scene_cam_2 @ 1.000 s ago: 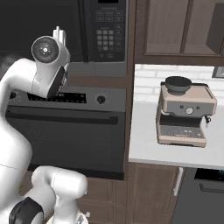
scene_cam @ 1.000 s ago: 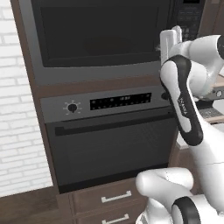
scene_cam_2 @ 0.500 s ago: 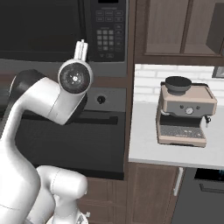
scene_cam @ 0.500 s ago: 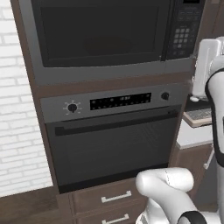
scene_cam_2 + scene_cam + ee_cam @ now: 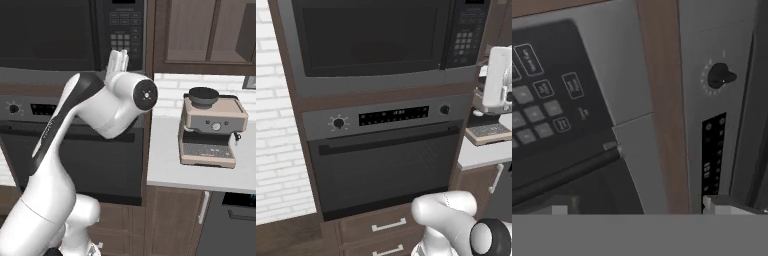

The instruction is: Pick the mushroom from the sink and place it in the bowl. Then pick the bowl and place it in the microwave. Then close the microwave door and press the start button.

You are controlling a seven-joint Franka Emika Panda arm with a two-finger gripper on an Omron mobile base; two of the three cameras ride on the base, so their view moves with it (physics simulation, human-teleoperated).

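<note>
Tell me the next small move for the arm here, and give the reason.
Probably ease the claw up and forward toward the microwave's keypad. The microwave door looks shut, and the claw stands just below and in front of the keypad buttons, so only the start press appears left. Which key is start cannot be read.

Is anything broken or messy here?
No, nothing stands out. The microwave door is shut flat, the oven below looks closed and whole, and the coffee machine stands upright on the counter.

We see the dark grey microwave (image 5: 381, 42) built in above, door (image 5: 368, 40) shut flush w/ dark glass window, keypad panel (image 5: 466, 32) at right.
</note>
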